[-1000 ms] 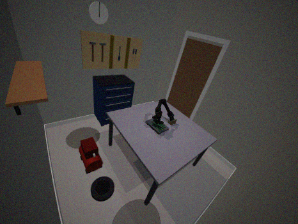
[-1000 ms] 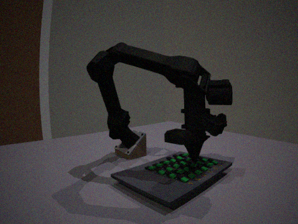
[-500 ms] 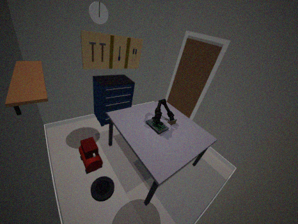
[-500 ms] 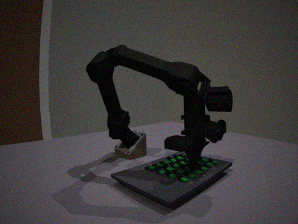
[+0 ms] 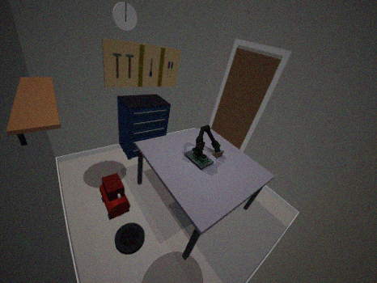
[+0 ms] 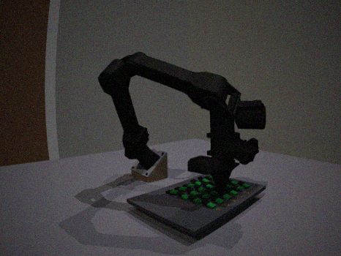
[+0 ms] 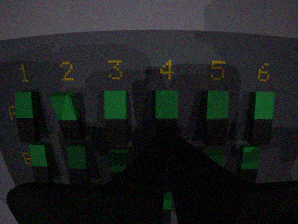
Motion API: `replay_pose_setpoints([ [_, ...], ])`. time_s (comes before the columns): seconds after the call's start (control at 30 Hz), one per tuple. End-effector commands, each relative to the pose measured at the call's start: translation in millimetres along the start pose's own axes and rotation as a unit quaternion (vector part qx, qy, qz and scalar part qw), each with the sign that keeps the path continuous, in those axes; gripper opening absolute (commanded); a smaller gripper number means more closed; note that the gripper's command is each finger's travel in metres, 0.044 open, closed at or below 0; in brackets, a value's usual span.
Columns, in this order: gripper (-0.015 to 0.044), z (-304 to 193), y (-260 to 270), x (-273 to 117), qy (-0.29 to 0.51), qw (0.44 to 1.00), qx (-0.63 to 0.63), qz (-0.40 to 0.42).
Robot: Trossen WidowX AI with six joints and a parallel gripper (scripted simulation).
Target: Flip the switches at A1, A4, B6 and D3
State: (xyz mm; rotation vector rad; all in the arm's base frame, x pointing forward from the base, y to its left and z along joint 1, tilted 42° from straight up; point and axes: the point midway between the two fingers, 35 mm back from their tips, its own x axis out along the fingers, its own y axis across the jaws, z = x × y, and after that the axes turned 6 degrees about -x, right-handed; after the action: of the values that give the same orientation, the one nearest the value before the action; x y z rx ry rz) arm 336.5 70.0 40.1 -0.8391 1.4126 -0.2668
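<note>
The dark switch panel point(image 5: 188, 154) point(image 6: 165, 212) point(image 7: 280, 55) lies on the table with rows of green-and-black rocker switches. My gripper point(image 6: 220, 192) point(image 7: 165, 137) is shut and empty, pointing straight down, its tips low over the panel. In the wrist view the tips overlap the near, dark end of switch A4 point(image 7: 167, 104); whether they touch it I cannot tell. Switch A1 point(image 7: 24, 105) is at the far left of the lettered row A. Switch B6 point(image 7: 250, 157) shows right of the fingers. D3 is hidden behind the gripper in the wrist view.
The arm's wedge-shaped base point(image 5: 218, 154) point(image 6: 157, 174) stands on the table point(image 5: 210, 198) beside the panel. Switches A3 point(image 7: 115, 104) and A5 point(image 7: 218, 104) flank A4. Row B lies partly under the fingers. The picture is dim and grainy.
</note>
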Motion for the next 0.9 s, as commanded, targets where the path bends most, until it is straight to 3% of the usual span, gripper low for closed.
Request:
replay_pose_setpoints([
  [0.0, 0.0000, 0.2, -0.7, 0.7, 0.000, 1.000, -0.002, -0.002],
  [0.87, 0.0000, 0.1, -0.7, 3.3, 0.000, 1.000, -0.002, -0.002],
])
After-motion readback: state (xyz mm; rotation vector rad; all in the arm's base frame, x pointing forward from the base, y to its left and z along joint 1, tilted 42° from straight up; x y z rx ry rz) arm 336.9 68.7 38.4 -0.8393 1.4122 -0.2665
